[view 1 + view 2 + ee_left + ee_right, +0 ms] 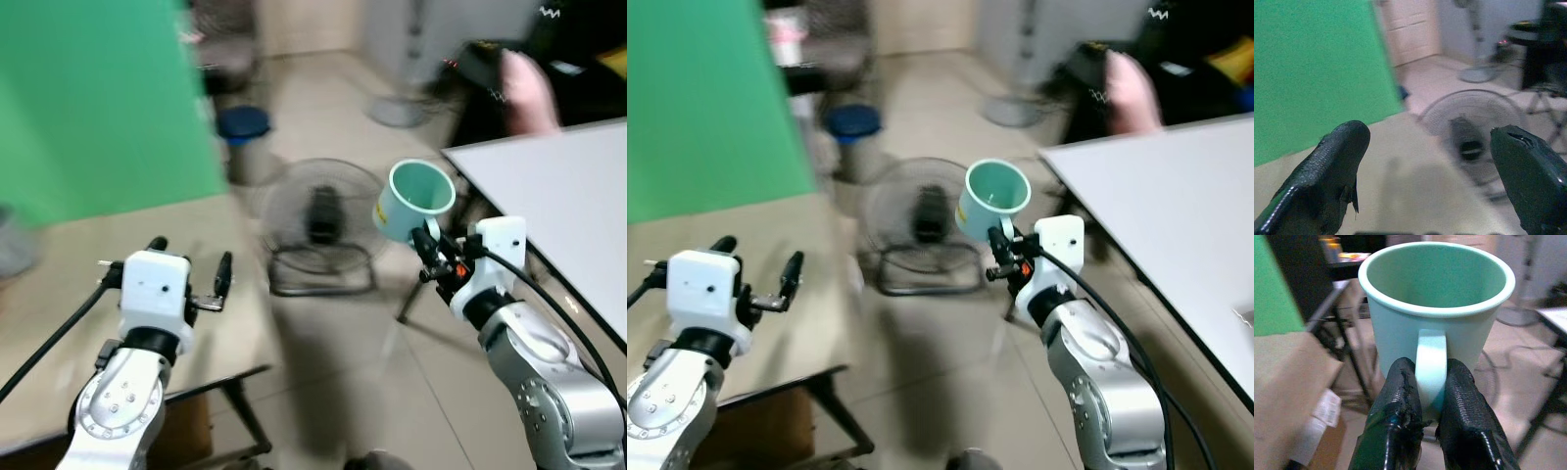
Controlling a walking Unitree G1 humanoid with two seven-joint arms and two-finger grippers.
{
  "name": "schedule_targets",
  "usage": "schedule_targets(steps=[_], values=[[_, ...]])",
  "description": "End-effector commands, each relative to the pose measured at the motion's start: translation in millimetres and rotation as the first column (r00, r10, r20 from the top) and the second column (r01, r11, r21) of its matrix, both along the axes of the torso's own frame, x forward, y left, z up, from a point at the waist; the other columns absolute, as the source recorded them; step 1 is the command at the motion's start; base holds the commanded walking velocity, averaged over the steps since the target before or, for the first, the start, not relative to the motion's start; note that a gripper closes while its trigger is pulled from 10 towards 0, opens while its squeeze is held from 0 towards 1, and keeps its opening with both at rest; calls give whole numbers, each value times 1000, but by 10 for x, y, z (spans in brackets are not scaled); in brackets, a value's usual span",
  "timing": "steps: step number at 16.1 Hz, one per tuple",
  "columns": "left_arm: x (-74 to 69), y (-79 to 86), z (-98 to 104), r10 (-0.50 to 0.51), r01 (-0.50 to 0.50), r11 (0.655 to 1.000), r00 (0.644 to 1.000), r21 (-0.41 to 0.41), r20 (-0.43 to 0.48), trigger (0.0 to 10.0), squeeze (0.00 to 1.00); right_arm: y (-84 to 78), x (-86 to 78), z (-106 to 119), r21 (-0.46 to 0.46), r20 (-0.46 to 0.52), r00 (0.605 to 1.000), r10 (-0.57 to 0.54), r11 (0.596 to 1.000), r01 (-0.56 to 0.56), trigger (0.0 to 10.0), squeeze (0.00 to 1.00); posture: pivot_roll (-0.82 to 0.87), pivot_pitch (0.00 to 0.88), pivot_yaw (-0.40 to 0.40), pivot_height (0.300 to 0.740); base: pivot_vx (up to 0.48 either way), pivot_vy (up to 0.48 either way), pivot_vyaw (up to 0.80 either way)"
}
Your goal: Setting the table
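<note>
A mint-green mug (415, 199) hangs in the air over the floor, mouth tilted up. My right gripper (1431, 384) is shut on the mug's handle (1430, 363), one black finger on each side. The white table (578, 196) lies to the right of the mug, its near corner a short way off. My left gripper (189, 264) is open with nothing between its fingers (1337, 161), held above the beige table (108, 274) on the left.
A black floor fan (318, 217) stands on the tiled floor between the two tables. A blue bin (243, 132) sits farther back beside a green screen (98, 98). Someone in dark clothes (529, 69) is at the far right, behind the white table. The picture is blurred.
</note>
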State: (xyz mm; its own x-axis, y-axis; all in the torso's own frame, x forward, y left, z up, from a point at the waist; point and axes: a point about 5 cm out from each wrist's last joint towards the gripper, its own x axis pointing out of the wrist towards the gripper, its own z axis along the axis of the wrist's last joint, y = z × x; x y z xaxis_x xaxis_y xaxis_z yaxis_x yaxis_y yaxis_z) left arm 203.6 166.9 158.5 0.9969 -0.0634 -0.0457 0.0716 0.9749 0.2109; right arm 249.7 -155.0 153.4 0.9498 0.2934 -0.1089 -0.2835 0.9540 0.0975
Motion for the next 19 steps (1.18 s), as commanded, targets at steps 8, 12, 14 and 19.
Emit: schedule_targets(steps=[8,12,14,19], values=[[148,-23,24,-20,20,1000,1000,19,19,10000,0,-50,-76,46,-28,-1,996,-85,996,85,10000,0,-95,38,47,740,0,0,-800],[172,-22,18,-5,4,1000,1000,27,31,10000,0,-63,-140,19,-47,-30,994,-104,994,103,10000,0,-102,40,40,740,0,0,-800],[181,-1,10,9,-10,1000,999,29,36,10000,0,-84,-227,27,-52,-38,993,-112,993,110,10000,0,-123,40,52,740,0,0,-800],[297,-11,-18,-8,7,1000,999,14,45,10000,0,-322,-614,247,-93,-28,973,-229,970,225,10000,0,-225,36,78,740,0,0,-800]])
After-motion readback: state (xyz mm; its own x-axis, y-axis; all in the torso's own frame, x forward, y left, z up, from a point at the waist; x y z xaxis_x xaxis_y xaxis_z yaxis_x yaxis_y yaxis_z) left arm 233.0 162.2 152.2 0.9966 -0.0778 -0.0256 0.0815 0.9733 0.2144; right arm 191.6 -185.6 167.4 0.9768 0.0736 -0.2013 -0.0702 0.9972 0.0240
